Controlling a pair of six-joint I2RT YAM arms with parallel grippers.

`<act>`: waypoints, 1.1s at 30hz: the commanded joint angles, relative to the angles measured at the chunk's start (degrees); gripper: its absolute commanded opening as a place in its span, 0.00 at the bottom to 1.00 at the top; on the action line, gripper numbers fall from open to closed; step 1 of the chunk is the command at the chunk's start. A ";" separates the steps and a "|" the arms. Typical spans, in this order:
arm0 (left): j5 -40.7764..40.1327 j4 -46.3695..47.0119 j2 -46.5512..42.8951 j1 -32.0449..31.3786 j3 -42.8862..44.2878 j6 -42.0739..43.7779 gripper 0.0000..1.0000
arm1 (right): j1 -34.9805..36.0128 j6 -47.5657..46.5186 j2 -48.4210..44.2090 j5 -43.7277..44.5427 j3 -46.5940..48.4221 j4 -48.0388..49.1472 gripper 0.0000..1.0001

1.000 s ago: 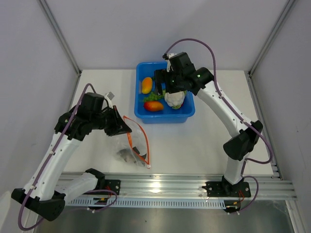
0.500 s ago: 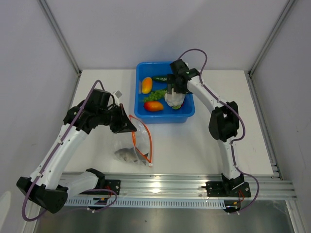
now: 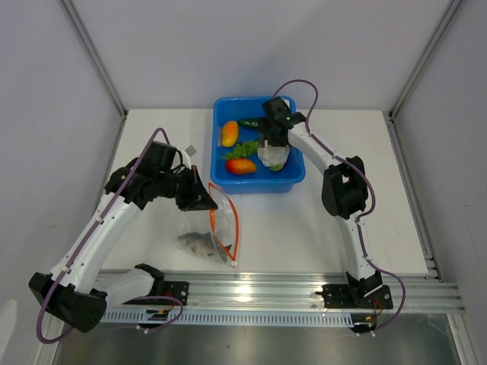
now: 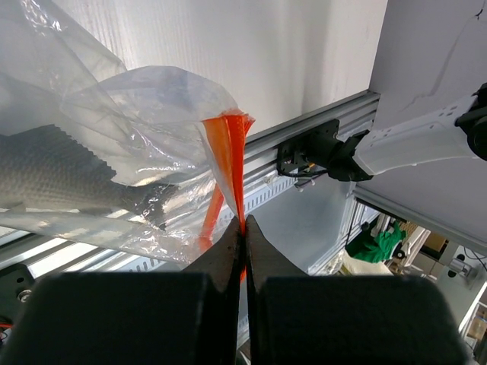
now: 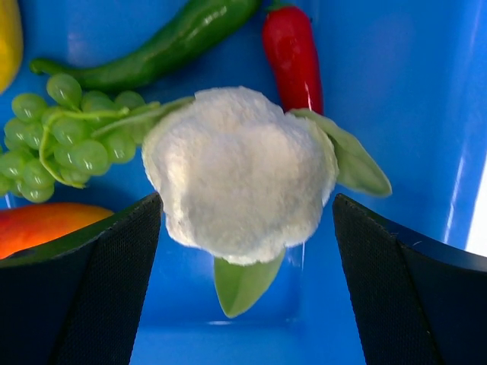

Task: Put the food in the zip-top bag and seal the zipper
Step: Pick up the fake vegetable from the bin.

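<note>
The clear zip-top bag (image 3: 204,228) lies on the table with a grey fish (image 3: 196,243) inside it. My left gripper (image 3: 207,199) is shut on the orange zipper (image 3: 235,228) at the mouth's corner and holds that edge up. In the left wrist view the zipper (image 4: 227,152) runs into the closed tips of the left gripper (image 4: 243,228), with the bag (image 4: 144,99) and fish (image 4: 61,171) behind. My right gripper (image 3: 272,143) reaches into the tub, open. In the right wrist view the right gripper (image 5: 245,205) has a finger on each side of the white cauliflower (image 5: 240,171), apart from it.
The blue tub (image 3: 221,173) also holds green grapes (image 5: 61,129), a green chili (image 5: 167,42), a red chili (image 5: 293,53), a red-orange fruit (image 5: 38,224) and an orange-yellow mango (image 3: 229,134). An aluminium rail (image 3: 266,293) runs along the near edge.
The right arm has folded in and lowered its open gripper into the tub around the cauliflower. The left gripper has shifted slightly right, still holding the bag's zipper edge.
</note>
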 commanded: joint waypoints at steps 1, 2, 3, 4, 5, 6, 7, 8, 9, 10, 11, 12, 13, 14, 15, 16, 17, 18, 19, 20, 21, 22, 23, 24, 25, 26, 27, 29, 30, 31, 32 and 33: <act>2.06 2.05 0.39 -0.15 -0.68 1.42 0.01 | -0.06 -1.45 1.52 1.61 0.97 5.29 0.93; 2.14 2.22 0.47 -0.07 -0.85 1.42 0.01 | -0.23 -1.89 1.87 1.79 0.09 6.77 0.93; 2.32 2.22 0.56 -0.15 -0.94 1.51 0.01 | -0.15 -2.50 1.96 1.87 -0.35 7.48 0.93; 2.58 2.40 0.65 -0.07 -0.94 1.51 0.01 | -0.15 -2.94 2.22 1.96 -0.79 8.19 0.93; 2.67 2.40 0.83 -0.07 -0.94 1.51 0.00 | -0.15 -3.30 2.40 2.22 -0.97 9.07 0.93; 2.93 2.57 1.09 -0.07 -1.12 1.51 0.00 | -0.15 -3.56 3.01 2.66 -0.80 8.99 0.93; 3.11 2.58 1.26 -0.07 -1.29 1.51 0.01 | -0.15 -4.17 3.28 2.67 -0.71 9.07 0.91; 3.63 2.58 1.44 -0.07 -1.47 1.60 0.00 | -0.15 -4.44 3.45 2.58 -0.79 9.16 0.89; 3.90 2.49 1.88 -0.07 -1.56 1.60 0.00 | -0.15 -4.62 3.63 2.32 -1.23 9.34 0.88; 4.08 2.58 2.23 -0.07 -1.38 1.60 0.01 | -0.15 -4.79 3.72 1.97 -1.67 9.60 0.85; 4.43 2.40 2.41 -0.07 -1.29 1.60 0.01 | -0.15 -4.88 3.72 1.53 -2.02 10.04 0.83; 4.52 2.31 2.76 -0.07 -1.21 1.69 0.01 | -0.15 -4.88 3.80 0.83 -2.63 10.04 0.77; 4.52 2.31 2.93 -0.07 -1.03 1.77 0.01 | -0.15 -4.97 3.72 0.30 -3.08 10.39 0.74; 4.52 2.14 3.02 -0.07 -0.94 1.78 0.01 | -0.15 -4.97 3.54 -0.40 -3.43 10.74 0.70; 4.52 2.05 3.20 -0.07 -0.86 1.78 0.01 | -0.15 -4.97 3.28 -1.11 -4.04 11.27 0.65; 4.52 2.05 3.46 -0.07 -0.94 1.86 0.01 | -0.15 -5.06 3.02 -2.24 -5.35 11.88 0.57; 4.69 1.96 3.64 -0.07 -0.77 1.78 0.00 | -0.15 -5.14 2.32 -2.95 -6.06 13.28 0.52; 5.04 2.14 3.73 -0.07 -0.94 1.69 0.01 | -0.15 -5.14 1.96 -3.48 -6.68 13.81 0.47; 5.13 2.31 3.81 -0.07 -0.59 1.43 0.01 | -0.15 -5.14 1.79 -4.18 -7.55 14.52 0.43; 5.22 2.49 3.90 -0.07 -1.03 1.34 0.01 | -0.15 -5.23 1.35 -4.45 -8.00 14.87 0.41; 5.31 2.66 3.99 -0.15 -0.94 1.16 0.01 | -0.15 -5.15 1.26 -4.71 -8.26 15.05 0.32; 5.40 2.84 3.99 -0.07 -1.03 1.16 0.01 | -0.15 -5.14 1.00 -4.89 -8.44 15.22 0.27; 5.31 3.01 4.08 -0.07 -1.29 0.81 0.01 | -0.15 -5.14 0.73 -5.41 -8.70 15.23 0.21; 5.40 3.19 3.99 -0.07 -1.29 0.72 0.01 | -0.15 -5.23 0.56 -5.59 -8.97 15.31 0.15; 5.40 3.54 3.99 -0.07 -1.47 0.37 0.01 | -0.06 -5.23 0.29 -5.68 -9.32 15.66 0.13; 5.40 3.72 4.08 -0.07 -1.56 0.20 0.01 | -0.15 -5.06 0.12 -5.77 -9.84 15.84 0.12; 5.40 3.98 3.99 -0.07 -1.91 0.02 0.01 | -0.15 -4.88 -0.41 -5.68 -10.02 15.84 0.08; 5.66 4.86 3.90 -0.07 -2.35 -0.60 0.00 | -0.15 -4.44 -0.85 -5.33 -10.20 15.67 0.05; 5.66 5.12 3.90 -0.07 -2.61 -0.77 0.00 | -0.15 -4.44 -1.37 -5.25 -10.20 15.67 0.00; 5.84 5.30 3.90 -0.07 -2.96 -1.03 0.01 | -0.15 -4.35 -1.64 -5.33 -10.11 15.58 0.00; 5.92 5.48 3.90 -0.07 -2.88 -1.21 0.00 | -0.15 -4.27 -1.90 -5.42 -10.02 15.58 0.00; 6.01 5.65 3.82 -0.07 -2.88 -1.39 0.01 | -0.15 -4.27 -2.17 -6.12 -9.94 15.58 0.00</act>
